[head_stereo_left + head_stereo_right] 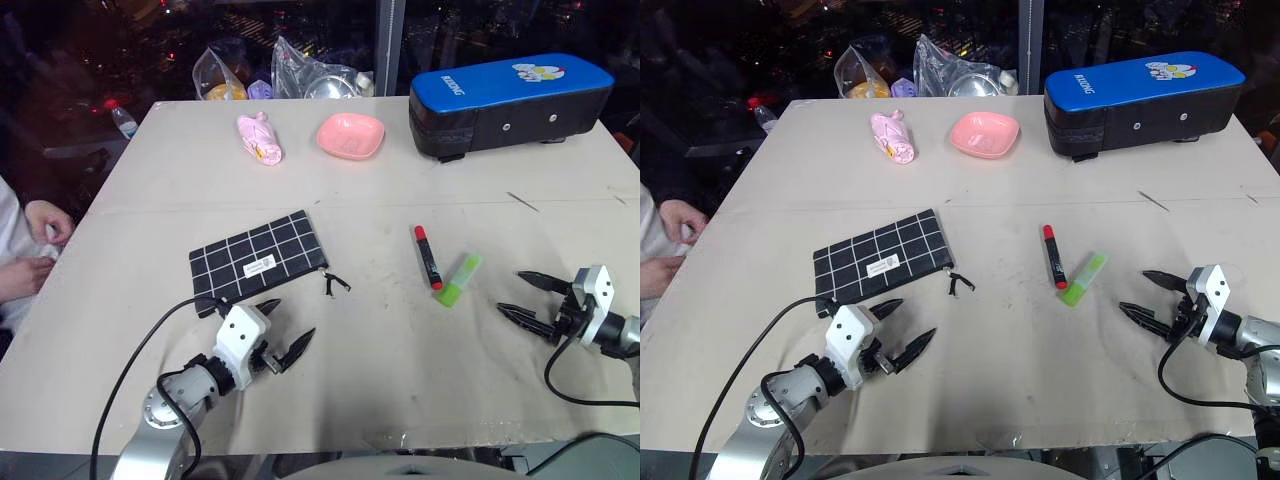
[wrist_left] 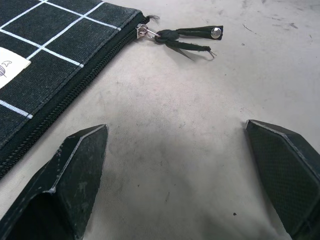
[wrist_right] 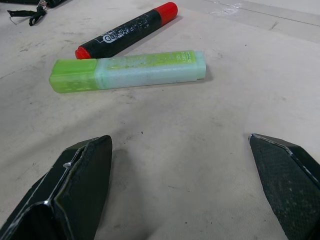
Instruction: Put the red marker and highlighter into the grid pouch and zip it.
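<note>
Grid pouch (image 1: 258,262) lies flat at centre-left of the head view, zipper closed, its black pull (image 1: 334,284) trailing off the right corner onto the table (image 1: 400,360). My left gripper (image 1: 283,329) sits low in the frame just below the pouch, fingers spread wide, grasping nothing; from the wrist, one fingertip (image 2: 80,165) is just beside the zipper edge. Red marker (image 1: 427,257) and highlighter (image 1: 458,279) lie right of centre, side by side, near each other, the marker to the left. My right gripper (image 1: 532,297) is at the right edge, fingers apart, empty, pointing toward the two pens. Upper frame: pink bowl (image 1: 351,135), blue-topped black case (image 1: 508,103).
</note>
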`<state>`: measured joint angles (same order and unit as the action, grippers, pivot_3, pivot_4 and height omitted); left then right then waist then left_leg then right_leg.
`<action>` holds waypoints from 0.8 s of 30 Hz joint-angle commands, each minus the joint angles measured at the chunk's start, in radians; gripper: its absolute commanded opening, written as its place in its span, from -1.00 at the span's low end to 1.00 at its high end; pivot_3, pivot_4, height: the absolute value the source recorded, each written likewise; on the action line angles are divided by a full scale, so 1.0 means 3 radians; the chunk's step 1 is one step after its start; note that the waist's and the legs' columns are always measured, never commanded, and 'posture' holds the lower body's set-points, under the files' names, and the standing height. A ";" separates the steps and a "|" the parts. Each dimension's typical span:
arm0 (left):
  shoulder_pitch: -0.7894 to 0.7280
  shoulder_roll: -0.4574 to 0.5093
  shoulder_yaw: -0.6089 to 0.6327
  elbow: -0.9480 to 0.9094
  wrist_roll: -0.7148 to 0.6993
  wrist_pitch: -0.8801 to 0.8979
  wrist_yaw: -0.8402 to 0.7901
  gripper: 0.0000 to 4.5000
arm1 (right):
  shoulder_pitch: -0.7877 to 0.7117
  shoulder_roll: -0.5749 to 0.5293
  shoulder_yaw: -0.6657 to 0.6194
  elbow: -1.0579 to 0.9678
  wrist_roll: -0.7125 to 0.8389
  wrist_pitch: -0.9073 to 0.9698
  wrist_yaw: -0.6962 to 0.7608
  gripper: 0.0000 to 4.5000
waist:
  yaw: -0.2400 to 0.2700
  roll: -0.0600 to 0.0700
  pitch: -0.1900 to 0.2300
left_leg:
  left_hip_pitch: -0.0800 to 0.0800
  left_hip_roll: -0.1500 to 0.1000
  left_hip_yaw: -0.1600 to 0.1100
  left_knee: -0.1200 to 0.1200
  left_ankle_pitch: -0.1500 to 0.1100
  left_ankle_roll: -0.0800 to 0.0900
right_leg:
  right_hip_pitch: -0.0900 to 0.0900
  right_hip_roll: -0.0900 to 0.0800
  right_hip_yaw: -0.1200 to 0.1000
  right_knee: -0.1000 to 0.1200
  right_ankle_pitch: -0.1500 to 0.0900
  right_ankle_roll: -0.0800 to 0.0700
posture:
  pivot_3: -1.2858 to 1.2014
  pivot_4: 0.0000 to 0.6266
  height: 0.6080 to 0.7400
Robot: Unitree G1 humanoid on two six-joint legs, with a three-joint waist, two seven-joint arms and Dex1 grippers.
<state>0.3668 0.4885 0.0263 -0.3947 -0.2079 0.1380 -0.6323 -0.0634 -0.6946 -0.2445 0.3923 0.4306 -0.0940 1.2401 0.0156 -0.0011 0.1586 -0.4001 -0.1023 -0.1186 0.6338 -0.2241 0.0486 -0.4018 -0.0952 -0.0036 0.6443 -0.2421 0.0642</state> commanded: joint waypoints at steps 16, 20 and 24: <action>0.0164 -0.0016 0.0024 0.0212 -0.0055 -0.0417 -0.0117 1.00 | -0.0084 -0.0066 -0.0073 0.0080 0.0014 -0.0117 0.0092 0.96 | -0.0002 0.0001 0.0000 | 0.0000 0.0001 0.0001 0.0000 0.0000 0.0000 | 0.0000 0.0000 0.0001 0.0000 0.0000 0.0000 | 0.03 -0.52 0.91; 0.0203 0.0019 0.0090 0.0254 -0.0135 -0.0514 -0.0207 1.00 | -0.0082 -0.0002 -0.0063 -0.0052 0.0108 -0.0139 0.0164 0.96 | -0.0005 0.0001 0.0000 | 0.0001 0.0001 0.0001 0.0000 0.0000 0.0000 | 0.0000 0.0000 0.0001 0.0000 0.0000 0.0000 | 0.03 -0.52 0.91; 0.0271 0.0087 0.0326 0.0279 -0.0435 -0.0601 -0.0424 1.00 | -0.0031 0.0099 0.0037 -0.0581 0.0294 0.0054 0.0214 0.96 | -0.0007 0.0004 0.0002 | 0.0000 0.0003 0.0001 0.0000 0.0000 0.0000 | 0.0000 0.0002 0.0001 0.0000 0.0000 0.0000 | 0.03 -0.52 0.91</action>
<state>0.4308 0.4966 0.0692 -0.3106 -0.2845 -0.0248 -0.7290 -0.0713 -0.6712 -0.2391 0.3246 0.4685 -0.1019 1.2910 0.0136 0.0002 0.1593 -0.4000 -0.1015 -0.1183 0.6337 -0.2241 0.0486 -0.4019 -0.0947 -0.0032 0.6444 -0.2422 0.0642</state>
